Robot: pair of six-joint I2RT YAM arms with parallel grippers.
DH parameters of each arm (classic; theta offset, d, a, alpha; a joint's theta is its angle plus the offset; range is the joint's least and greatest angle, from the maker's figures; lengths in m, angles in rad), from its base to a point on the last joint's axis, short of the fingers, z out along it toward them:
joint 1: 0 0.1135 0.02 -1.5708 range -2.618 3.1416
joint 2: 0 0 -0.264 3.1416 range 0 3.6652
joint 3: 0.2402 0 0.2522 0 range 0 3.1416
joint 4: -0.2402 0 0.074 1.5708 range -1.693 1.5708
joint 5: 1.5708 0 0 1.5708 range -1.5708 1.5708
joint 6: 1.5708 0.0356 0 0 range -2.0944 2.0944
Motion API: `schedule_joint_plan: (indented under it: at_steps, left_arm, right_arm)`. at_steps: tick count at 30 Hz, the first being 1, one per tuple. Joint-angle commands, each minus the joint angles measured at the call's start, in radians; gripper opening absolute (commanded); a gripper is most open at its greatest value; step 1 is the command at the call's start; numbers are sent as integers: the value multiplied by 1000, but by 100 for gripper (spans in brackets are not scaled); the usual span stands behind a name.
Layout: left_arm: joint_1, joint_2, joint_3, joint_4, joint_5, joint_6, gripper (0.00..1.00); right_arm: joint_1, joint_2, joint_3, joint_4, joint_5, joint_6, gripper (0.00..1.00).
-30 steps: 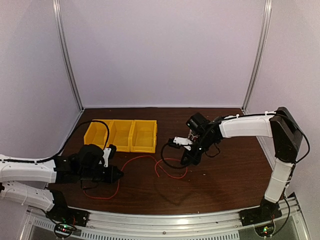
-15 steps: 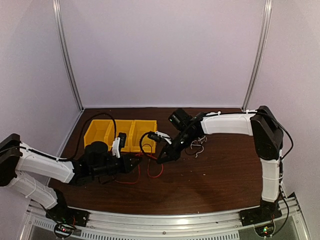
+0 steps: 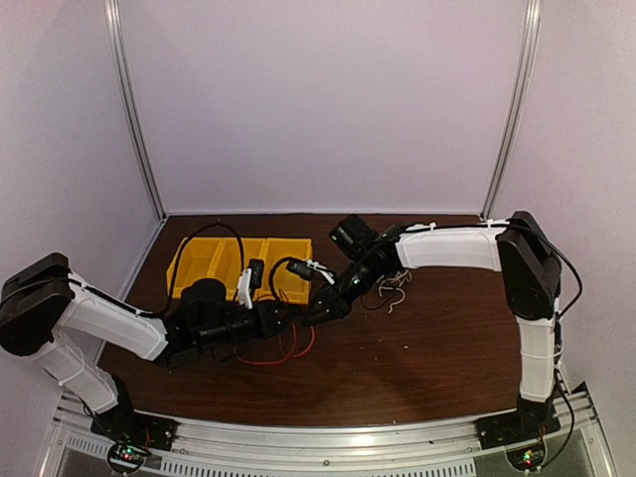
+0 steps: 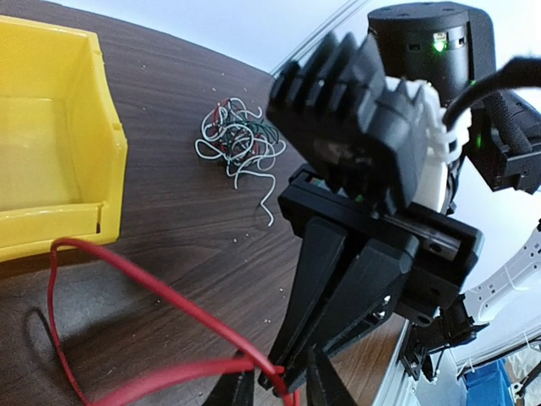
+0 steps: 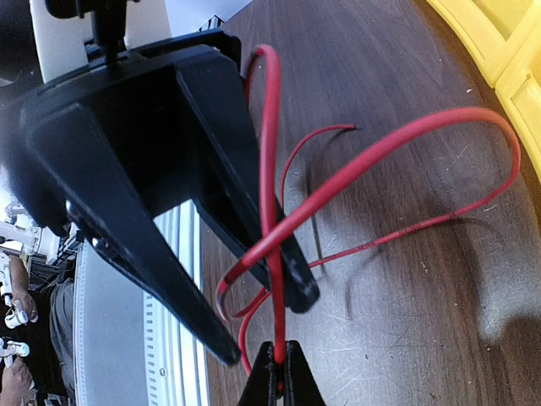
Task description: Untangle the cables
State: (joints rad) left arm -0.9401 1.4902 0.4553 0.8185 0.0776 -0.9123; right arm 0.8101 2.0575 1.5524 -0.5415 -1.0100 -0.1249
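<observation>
Cables come in two lots: one red cable [image 3: 298,346] looped at frame centre, and one tangled bundle [image 3: 391,286] just right of it, lying apart on the tabletop [image 3: 437,348]. Three bins [image 3: 221,260] stand in a row at the upper left. Open wood runs from the bundle to the right and lower edges. Both wrist views show the right end effector [image 5: 275,376] pinched onto the red cable. The left end effector [image 4: 281,391] is slightly open, holding nothing. The left wrist view alone shows the bundle's white, red and dark green strands.
</observation>
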Motion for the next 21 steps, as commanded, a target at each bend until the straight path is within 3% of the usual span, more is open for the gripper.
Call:
schedule_joint_plan:
  at_steps: [1, 11, 15, 18, 21]
  left_arm:
    - [-5, 64, 65, 60, 63, -19, 24]
    - [9, 70, 88, -34, 46, -75, 24]
    - [18, 44, 27, 38, 45, -113, 16]
    - [19, 23, 0, 80, 40, -106, 0]
    - [20, 11, -2, 79, 38, -94, 0]
  right_arm:
    - [10, 6, 24, 42, -51, 18, 0]
    - [12, -38, -18, 90, -51, 24, 0]
    - [9, -63, -40, 114, -39, 30, 0]
    - [5, -73, -56, 124, -22, 31, 0]
    - [-2, -73, -62, 124, -13, 27, 1]
